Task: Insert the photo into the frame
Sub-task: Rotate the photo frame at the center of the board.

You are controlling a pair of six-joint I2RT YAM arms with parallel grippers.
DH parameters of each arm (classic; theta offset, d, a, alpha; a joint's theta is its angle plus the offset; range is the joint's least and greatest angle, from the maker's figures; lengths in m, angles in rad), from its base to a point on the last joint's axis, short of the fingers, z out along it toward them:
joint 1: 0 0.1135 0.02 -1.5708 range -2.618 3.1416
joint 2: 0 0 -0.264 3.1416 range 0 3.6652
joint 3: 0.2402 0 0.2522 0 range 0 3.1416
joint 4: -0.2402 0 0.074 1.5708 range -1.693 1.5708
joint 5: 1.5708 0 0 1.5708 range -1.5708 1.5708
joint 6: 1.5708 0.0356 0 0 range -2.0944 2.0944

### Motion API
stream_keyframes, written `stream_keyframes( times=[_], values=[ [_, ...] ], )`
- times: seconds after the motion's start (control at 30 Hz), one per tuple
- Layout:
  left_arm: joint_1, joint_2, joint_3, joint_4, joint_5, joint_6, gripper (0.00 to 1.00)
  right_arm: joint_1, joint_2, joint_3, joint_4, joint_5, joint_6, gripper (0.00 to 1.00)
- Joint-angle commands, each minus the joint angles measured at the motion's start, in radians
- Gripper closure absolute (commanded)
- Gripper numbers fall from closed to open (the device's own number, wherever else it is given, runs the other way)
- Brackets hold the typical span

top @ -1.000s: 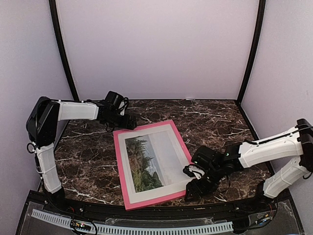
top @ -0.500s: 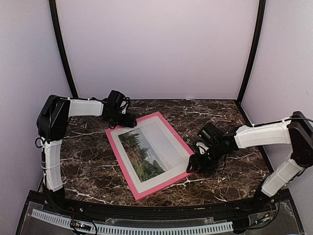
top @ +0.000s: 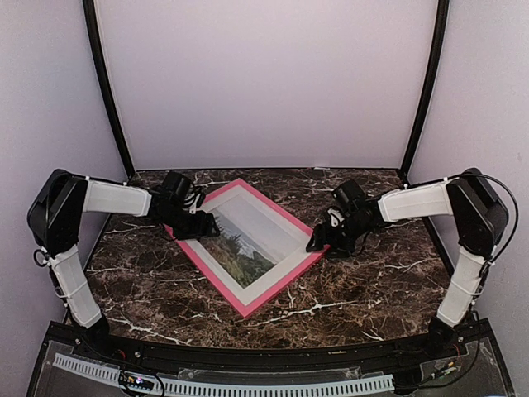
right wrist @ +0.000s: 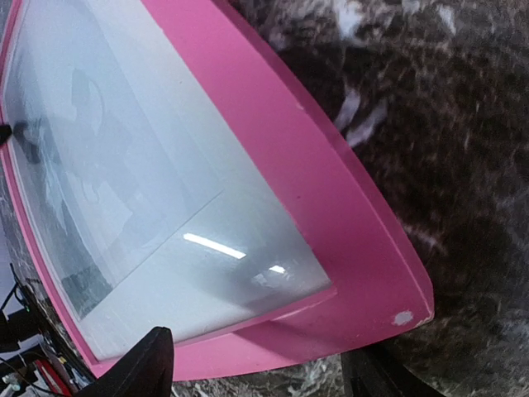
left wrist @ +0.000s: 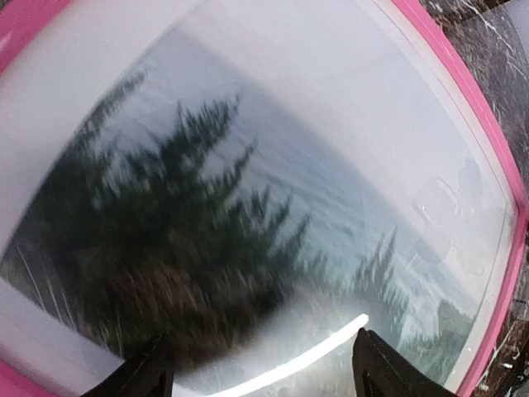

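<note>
The pink frame (top: 275, 278) lies at an angle on the marble table, and the photo (top: 248, 240) of trees and pale water sits inside it behind a white mat. At the frame's left corner my left gripper (top: 202, 225) hangs open. In the left wrist view its fingertips (left wrist: 376, 364) stand wide apart just above the blurred photo (left wrist: 207, 231), with the frame's edge (left wrist: 463, 91) at the right. My right gripper (top: 318, 244) is at the right corner. There the frame (right wrist: 331, 215) sits between the right gripper's (right wrist: 264, 372) two fingers, which are part open.
Dark marble table (top: 372, 281) under everything, pale walls on three sides with black posts (top: 107, 91) at the back corners. Bare marble shows in front of the frame and to its right.
The frame has swung counterclockwise and slid toward the back wall. The right gripper moved back with its corner. The left gripper moved left and forward over the left corner, jaws narrowing.
</note>
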Motion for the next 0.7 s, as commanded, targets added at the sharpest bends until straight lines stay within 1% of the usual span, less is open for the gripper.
stream_keyframes(
  times=[0.0, 0.1, 0.17, 0.27, 0.33, 0.37, 0.43, 0.53, 0.6, 0.67],
  values=[
    [-0.043, -0.158, -0.175, 0.044, 0.090, -0.108, 0.24, -0.042, 0.070, 0.076, 0.090, 0.004, -0.009, 0.30],
    [-0.087, -0.240, -0.240, 0.051, 0.084, -0.138, 0.24, -0.064, 0.121, 0.135, 0.076, 0.000, -0.018, 0.30],
    [-0.104, -0.302, -0.262, 0.032, 0.046, -0.143, 0.23, -0.077, 0.145, 0.166, 0.068, 0.007, -0.026, 0.30],
    [-0.108, -0.391, -0.274, 0.008, -0.028, -0.121, 0.18, -0.110, 0.176, 0.213, 0.065, 0.001, -0.039, 0.30],
    [-0.106, -0.417, -0.259, -0.023, -0.111, -0.094, 0.14, -0.129, 0.205, 0.258, 0.059, -0.011, -0.058, 0.30],
    [-0.100, -0.420, -0.250, -0.033, -0.166, -0.085, 0.13, -0.136, 0.216, 0.285, 0.060, -0.022, -0.072, 0.30],
    [-0.078, -0.408, -0.213, -0.053, -0.217, -0.060, 0.10, -0.143, 0.231, 0.330, 0.065, -0.022, -0.098, 0.30],
    [-0.028, -0.355, -0.149, -0.045, -0.274, -0.025, 0.08, -0.148, 0.232, 0.368, 0.065, -0.001, -0.106, 0.30],
    [0.003, -0.305, -0.105, -0.031, -0.310, -0.001, 0.06, -0.148, 0.214, 0.359, 0.067, -0.001, -0.097, 0.30],
    [0.037, -0.244, -0.049, -0.027, -0.332, 0.016, 0.04, -0.148, 0.180, 0.310, 0.071, 0.011, -0.087, 0.30]
  ],
)
